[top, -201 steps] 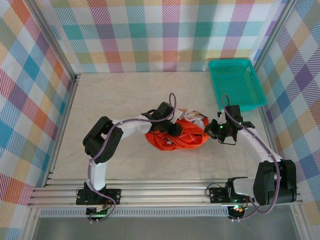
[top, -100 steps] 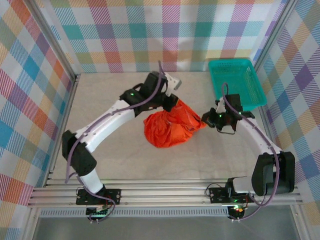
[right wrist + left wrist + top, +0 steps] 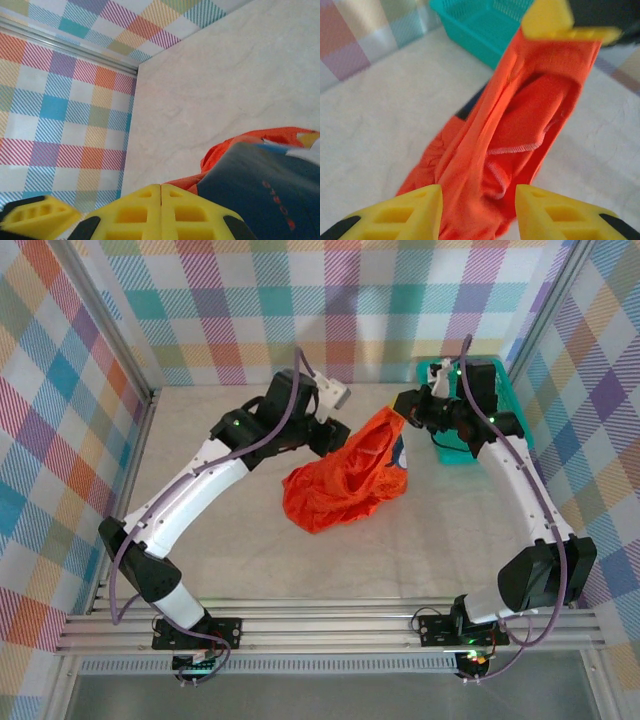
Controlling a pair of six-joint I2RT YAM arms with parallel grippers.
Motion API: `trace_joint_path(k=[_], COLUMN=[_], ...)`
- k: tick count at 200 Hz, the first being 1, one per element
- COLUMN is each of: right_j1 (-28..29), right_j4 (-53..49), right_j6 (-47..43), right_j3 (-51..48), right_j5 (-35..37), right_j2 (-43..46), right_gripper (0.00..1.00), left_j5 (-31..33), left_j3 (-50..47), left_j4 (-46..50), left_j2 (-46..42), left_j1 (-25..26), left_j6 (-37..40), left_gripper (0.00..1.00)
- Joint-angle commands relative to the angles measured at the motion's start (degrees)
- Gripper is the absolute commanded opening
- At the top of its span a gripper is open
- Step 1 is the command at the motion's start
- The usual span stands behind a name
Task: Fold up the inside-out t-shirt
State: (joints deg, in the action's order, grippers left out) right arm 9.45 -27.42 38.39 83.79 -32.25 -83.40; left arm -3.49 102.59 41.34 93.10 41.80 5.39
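Only the right gripper holds the inside-out t-shirt [image 3: 340, 485] above the far middle of the table [image 3: 230, 540], and it now hangs as a slanted band instead of the rounded heap seen half a second ago. The right gripper [image 3: 400, 412] has swung away from the near right of the heap and up towards the teal basket [image 3: 485, 25], taking one end of the cloth with it; in its wrist view the yellow fingers [image 3: 130, 210] are pressed together, with orange cloth and the dark blue print [image 3: 260, 190] coming out just beside them. The left gripper [image 3: 338, 437] has stayed almost where it was half a second ago, at the upper left edge of the shirt, whereas a second ago it lay on top of the heap nearer the arm bases. Its fingers [image 3: 410, 210] stand apart with the cloth loose beyond them, and folds run from there to the right gripper. The shirt's lower, looser part sags towards the table below the left gripper; whether it touches the table I cannot tell.
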Motion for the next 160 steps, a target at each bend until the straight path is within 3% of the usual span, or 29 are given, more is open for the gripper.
trace_joint_path(k=[1,38,65,85,160], right_j1=[-0.14,-0.31,-0.4,-0.83,-1.19], right_j4=[-2.63,-3.6,-4.86,-5.1,-4.23], right_j6=[-0.53,-2.38,-3.45,-3.69,-3.43], right_j3=[-3.59,-6.94,-7.4,-7.91,-9.56], right_j5=[-1.73,-0.78,-0.19,0.0,-0.44], right_j2=[1.8,2.92,3.19,3.33,2.89], right_gripper=[0.0,0.0,0.0,0.0,0.0], left_j5=[-3.85,-14.42,-16.24,-15.98,-9.4], left_j3=[-5.78,-14.76,-24.23,-29.96,-29.63], left_j4=[-2.47,-12.79,-28.74,-40.07,-50.96], left_j2=[-0.4,1.57,2.56,4.08,13.46], left_j1=[-0.54,-0.24,0.23,0.82,1.92], left_j6=[-1.52,-3.28,-3.84,-6.56,-21.31], left_gripper=[0.43,0.48,0.53,0.64,0.67])
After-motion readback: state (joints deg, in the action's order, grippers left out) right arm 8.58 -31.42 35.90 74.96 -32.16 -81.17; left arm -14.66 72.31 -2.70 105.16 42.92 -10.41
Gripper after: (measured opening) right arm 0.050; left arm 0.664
